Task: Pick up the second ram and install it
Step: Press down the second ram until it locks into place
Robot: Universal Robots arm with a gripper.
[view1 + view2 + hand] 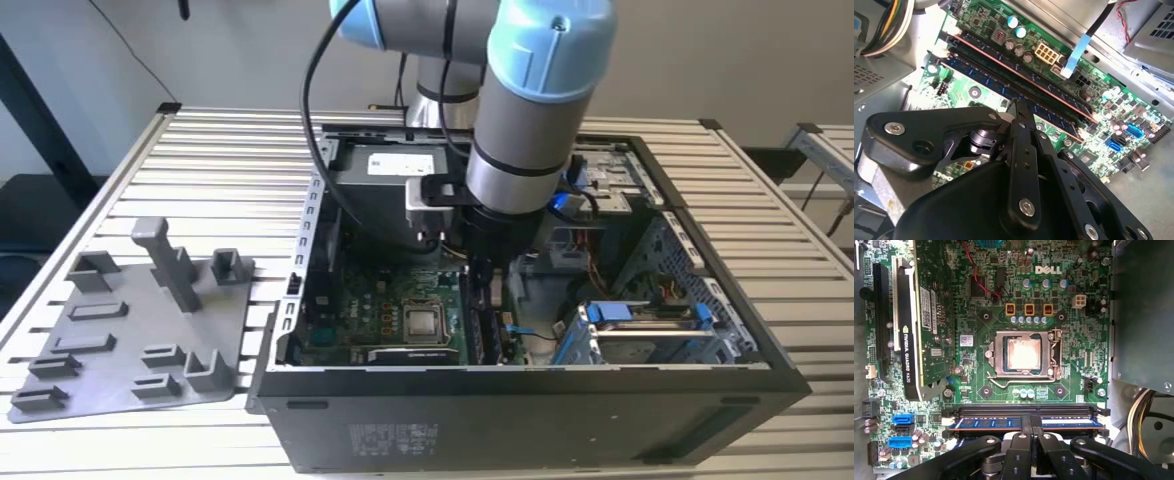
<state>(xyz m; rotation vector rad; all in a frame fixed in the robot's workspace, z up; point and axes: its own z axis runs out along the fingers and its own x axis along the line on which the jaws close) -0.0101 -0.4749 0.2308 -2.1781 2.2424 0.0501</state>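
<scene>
We see the gripper (1030,426) with fingers drawn narrow, pressing, as far as we can tell, on the second ram (1004,423) in its motherboard (1074,335) slot.

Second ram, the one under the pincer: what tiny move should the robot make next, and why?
Probably a small push straight down. In the first wrist view the pincer sits on the middle of the second ram, which already lies along its slot on the motherboard. I cannot tell whether it is fully seated.
</scene>
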